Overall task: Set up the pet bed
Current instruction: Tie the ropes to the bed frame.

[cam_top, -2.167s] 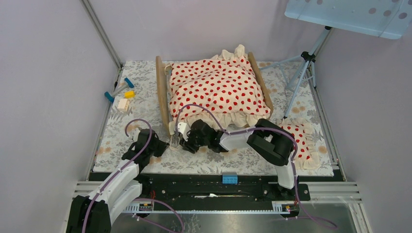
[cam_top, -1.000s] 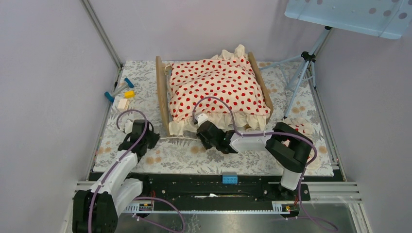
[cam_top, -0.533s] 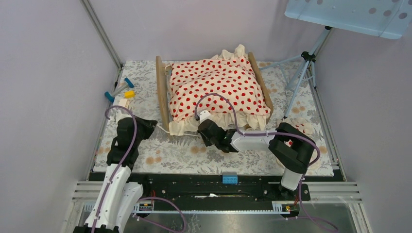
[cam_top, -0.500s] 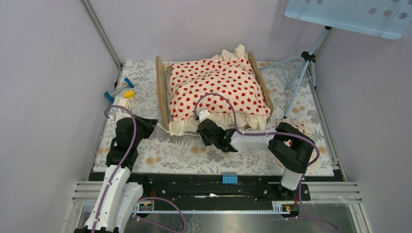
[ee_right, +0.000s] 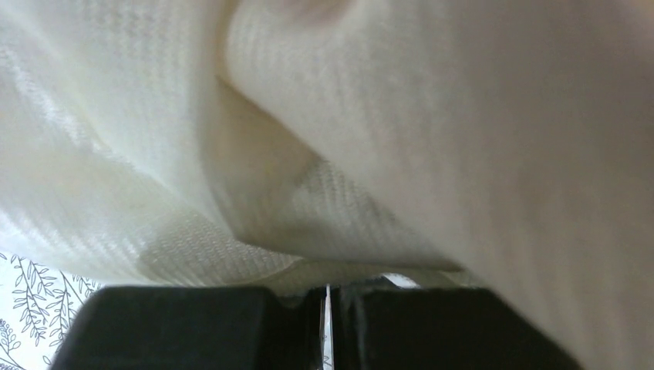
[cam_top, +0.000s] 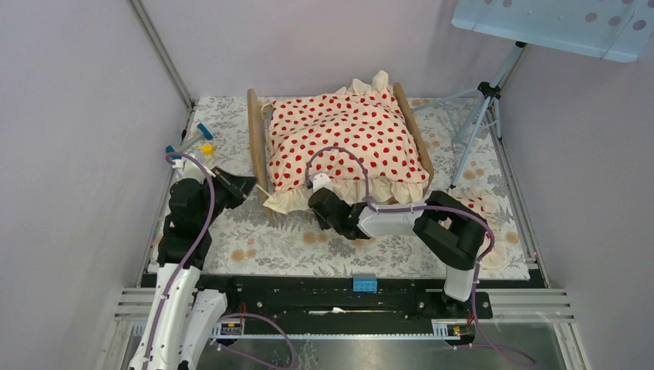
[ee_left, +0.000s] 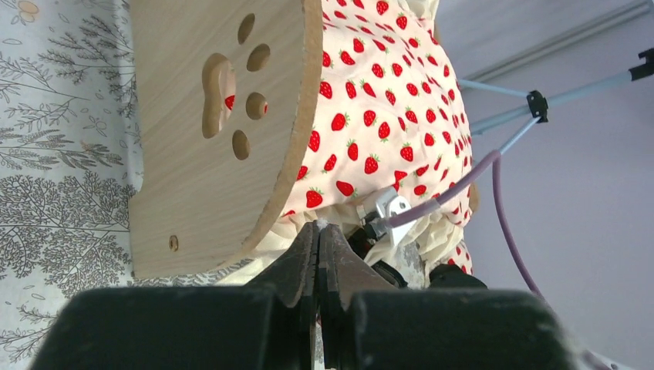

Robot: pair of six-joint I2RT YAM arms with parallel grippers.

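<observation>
The pet bed (cam_top: 254, 139) stands mid-table, its light-wood end board (ee_left: 200, 139) with a paw cut-out close in the left wrist view. A cream strawberry-dotted blanket (cam_top: 347, 139) covers it, so the mattress is hidden. My left gripper (cam_top: 248, 183) is shut and points right at the bed's near-left corner; its tips (ee_left: 318, 227) hold the blanket's thin cream tie and sit beside the blanket (ee_left: 385, 100) ruffle. My right gripper (cam_top: 318, 202) is shut at the front ruffle. Cream blanket (ee_right: 385, 116) cloth drapes over its tips (ee_right: 325, 291).
A small dotted pillow (cam_top: 478, 220) lies at the right, partly behind the right arm. Small toy blocks (cam_top: 193, 145) sit at the left edge of the floral cloth. A tripod (cam_top: 478, 116) stands at the back right under a light panel (cam_top: 555, 23).
My left gripper has swung back from the front cloth, upward, and now points right at the bed's corner. The right gripper shifted right along the front ruffle, then slightly left.
</observation>
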